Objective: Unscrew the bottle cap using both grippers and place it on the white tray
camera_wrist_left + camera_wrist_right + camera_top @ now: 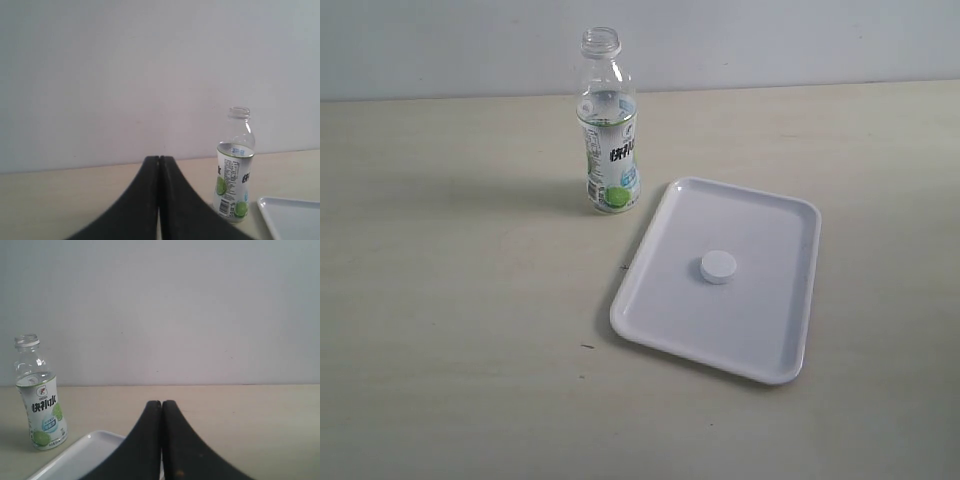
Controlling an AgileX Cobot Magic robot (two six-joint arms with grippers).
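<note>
The bottle stands upright and uncapped on the table, its threaded neck bare; it also shows in the left wrist view and the right wrist view. The white bottle cap lies near the middle of the white tray, just right of the bottle. Neither arm appears in the exterior view. My left gripper is shut with nothing in it, well back from the bottle. My right gripper is shut and empty too, back from the tray.
The pale beige table spreads around the bottle and tray, with a plain light wall behind its far edge. A tray corner shows in the left wrist view.
</note>
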